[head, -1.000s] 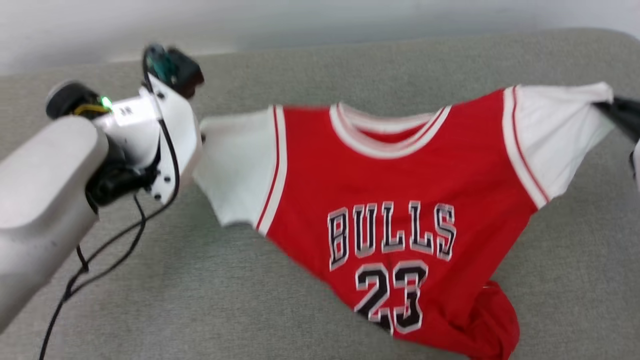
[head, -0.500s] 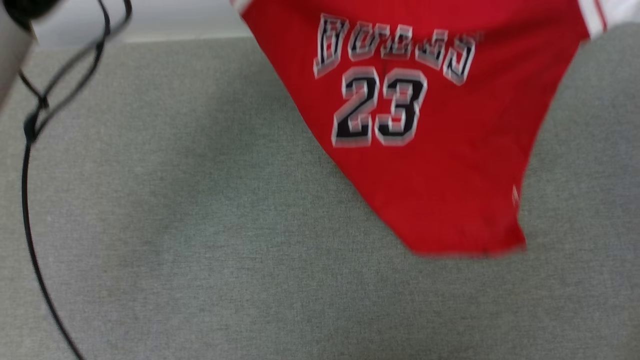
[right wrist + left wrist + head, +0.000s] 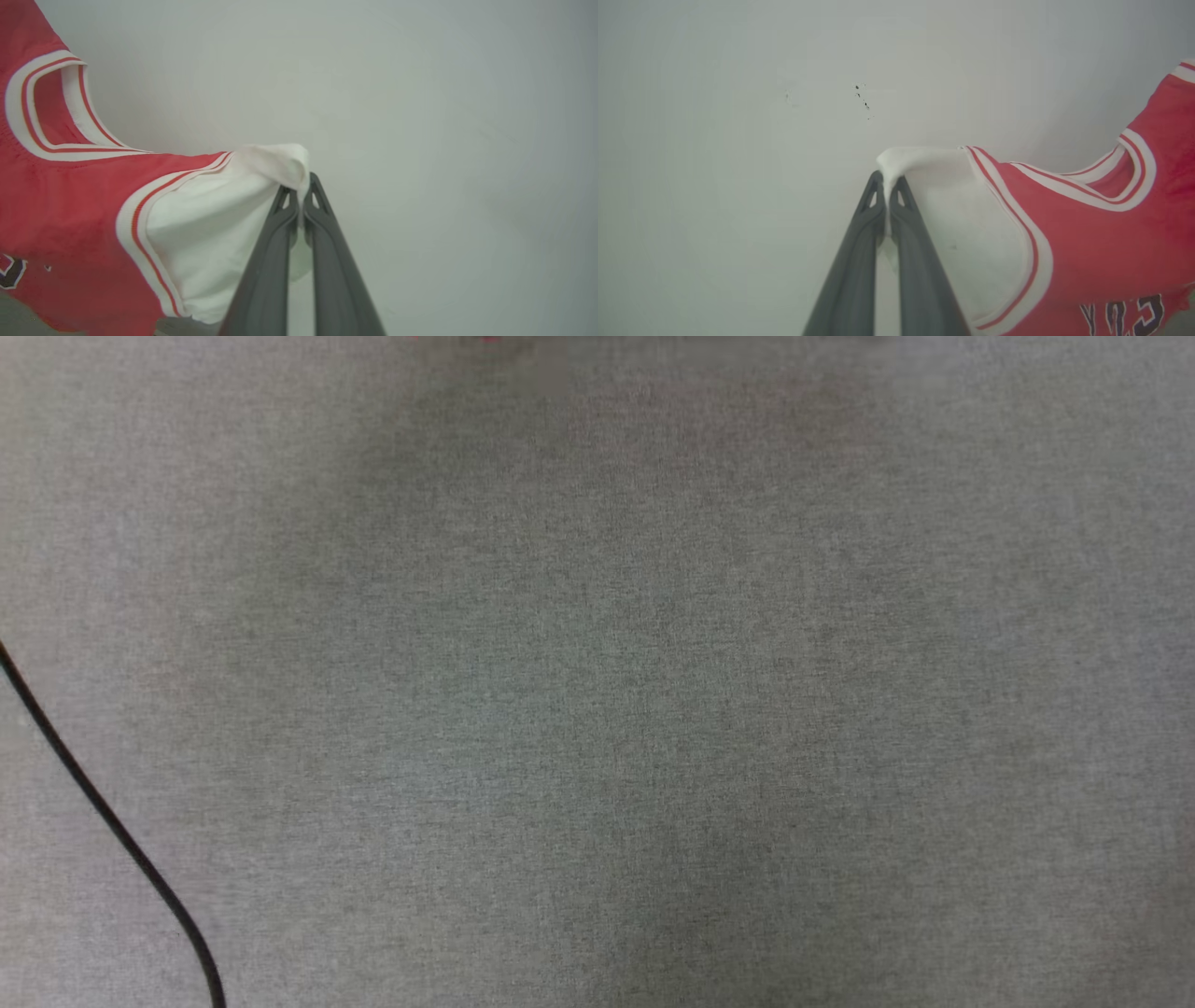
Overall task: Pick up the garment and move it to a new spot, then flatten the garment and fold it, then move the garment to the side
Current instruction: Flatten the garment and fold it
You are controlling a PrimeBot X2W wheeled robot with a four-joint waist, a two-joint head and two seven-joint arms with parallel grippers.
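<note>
The garment, a red jersey with white sleeves and striped trim, hangs in the air against a pale wall. My left gripper is shut on the tip of one white sleeve. In the right wrist view the garment stretches off to the left, and my right gripper is shut on the tip of the other white sleeve. The striped collar sags between the two held sleeves. Part of the black print shows at the bottom of the left wrist view. A faint red blur touches the head view's top edge.
The head view looks down on a grey fabric surface. A black cable crosses its lower left corner. Behind the garment is a plain pale wall with a few small dark specks.
The garment and the left arm have left the head view upward, leaving grey fabric and the cable; the whole picture shifted, so the camera also moved.
</note>
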